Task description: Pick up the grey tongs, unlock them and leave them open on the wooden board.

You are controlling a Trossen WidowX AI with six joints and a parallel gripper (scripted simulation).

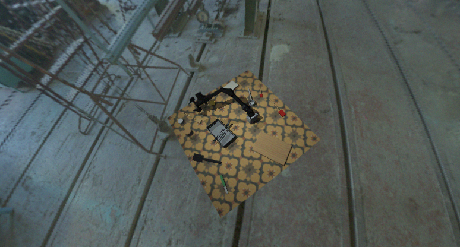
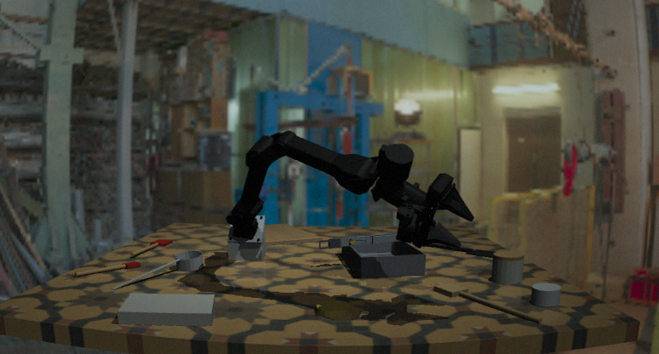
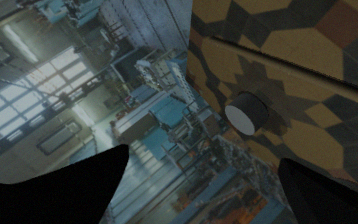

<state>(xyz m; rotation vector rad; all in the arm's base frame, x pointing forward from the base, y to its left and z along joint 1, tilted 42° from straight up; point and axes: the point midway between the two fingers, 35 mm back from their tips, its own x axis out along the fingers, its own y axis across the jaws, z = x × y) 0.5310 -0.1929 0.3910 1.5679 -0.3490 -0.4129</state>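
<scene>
Hovering gripper (image 1: 194,105) (image 2: 466,231) (image 3: 202,158): fingers wide, nothing between them!
Grey tongs (image 1: 221,134) (image 2: 369,240): across the roasting tin (image 1: 211,126) (image 2: 392,266), probably stiff, slippery metal.
Best hold: both arms near the middle, leaving the hinge free.

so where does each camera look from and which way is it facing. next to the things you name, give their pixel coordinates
Top: high over the patterned table (image 1: 246,189) (image 2: 276,326) (image 3: 300,55), looking down; the whole arm (image 1: 236,98) (image 2: 318,157) shows.
Exterior: beside the table, slightly above its top, looking across it; the arm in profile, with the gripper (image 1: 192,106) (image 2: 466,231) (image 3: 202,158) at right.
Wrist: on the arm by the gripper, looking out past two dark fingers to the table's edge and the room.
Shared: top and exterior both show the tongs (image 1: 221,133) (image 2: 382,239) across the roasting tin (image 1: 229,142) (image 2: 392,266).
</scene>
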